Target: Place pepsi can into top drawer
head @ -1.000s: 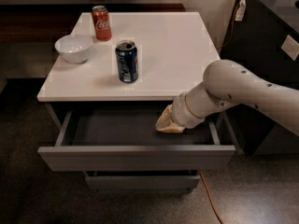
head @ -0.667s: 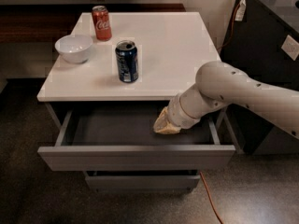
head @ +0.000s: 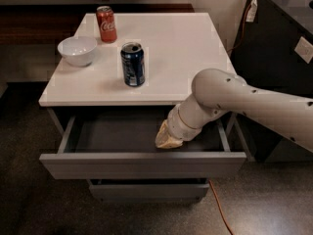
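The pepsi can (head: 132, 64), dark blue with a silver top, stands upright on the white cabinet top (head: 181, 48), near its front middle. The top drawer (head: 142, 163) is pulled out and its shallow grey inside holds nothing but my gripper. My gripper (head: 167, 137) reaches down into the right half of the drawer, below and to the right of the can. The white arm comes in from the right.
A red Coca-Cola can (head: 106, 24) stands at the back left of the top. A white bowl (head: 77, 50) sits at the left. A lower drawer (head: 146, 189) shows beneath. A dark cabinet (head: 286, 43) stands at the right. An orange cable (head: 220, 209) lies on the floor.
The arm and gripper have shifted a little to the left inside the open drawer. The cans and bowl have not moved.
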Action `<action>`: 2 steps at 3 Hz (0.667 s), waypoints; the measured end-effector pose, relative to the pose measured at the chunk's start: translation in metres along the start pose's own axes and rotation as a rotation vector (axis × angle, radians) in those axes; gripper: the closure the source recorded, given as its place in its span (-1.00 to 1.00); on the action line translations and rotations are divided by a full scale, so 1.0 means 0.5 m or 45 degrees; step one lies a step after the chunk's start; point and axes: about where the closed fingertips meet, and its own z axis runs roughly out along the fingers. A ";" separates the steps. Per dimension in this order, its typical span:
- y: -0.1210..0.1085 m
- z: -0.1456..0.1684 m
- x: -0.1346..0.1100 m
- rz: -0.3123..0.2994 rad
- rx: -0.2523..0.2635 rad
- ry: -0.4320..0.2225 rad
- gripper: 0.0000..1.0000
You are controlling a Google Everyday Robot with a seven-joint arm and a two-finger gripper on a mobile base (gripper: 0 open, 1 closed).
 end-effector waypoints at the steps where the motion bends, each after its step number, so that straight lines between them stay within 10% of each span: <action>1: 0.028 0.011 -0.019 -0.037 -0.056 0.002 1.00; 2: 0.059 0.019 -0.032 -0.071 -0.122 0.011 1.00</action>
